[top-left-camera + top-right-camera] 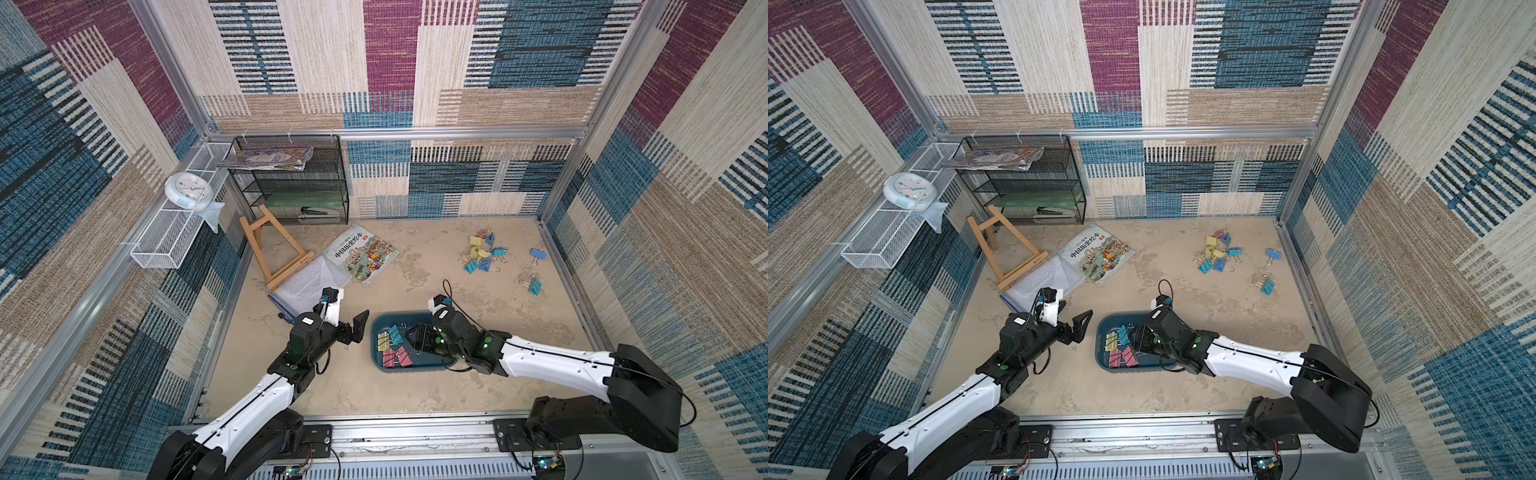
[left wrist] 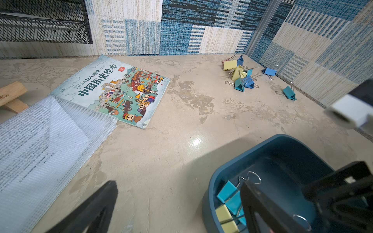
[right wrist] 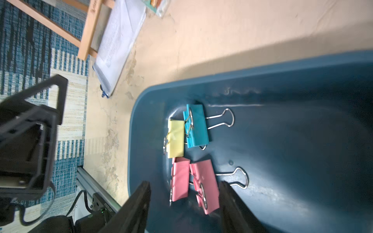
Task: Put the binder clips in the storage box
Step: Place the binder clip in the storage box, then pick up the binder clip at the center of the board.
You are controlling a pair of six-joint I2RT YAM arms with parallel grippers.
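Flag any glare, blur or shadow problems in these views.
Left wrist view: a bright glare patch on the beige stone-look tabletop, and the left tool is soft up close. Right wrist view: smeared overall, a shadow covering the dark teal plastic storage box. Both top views: sharp, evenly lit, wide-angle stretch at the edges.

We see 3 walls (image 1: 390,62) covered in woven patchwork of blue, plum, cream and tan, framed by silver metal rails (image 1: 395,133). The floor (image 1: 415,266) is mottled beige, and a bright patch of glare (image 2: 194,142) shows on it in the left wrist view. In the far left corner stands a black mesh rack (image 1: 291,183) with magazines (image 1: 266,158) on top. On the left wall a white wire basket (image 1: 166,245) carries a round white clock (image 1: 189,193). Beside the rack we find a wooden easel (image 1: 270,253). A picture book (image 1: 361,253) lies flat on the floor, touching a mesh pouch of papers (image 1: 299,286).
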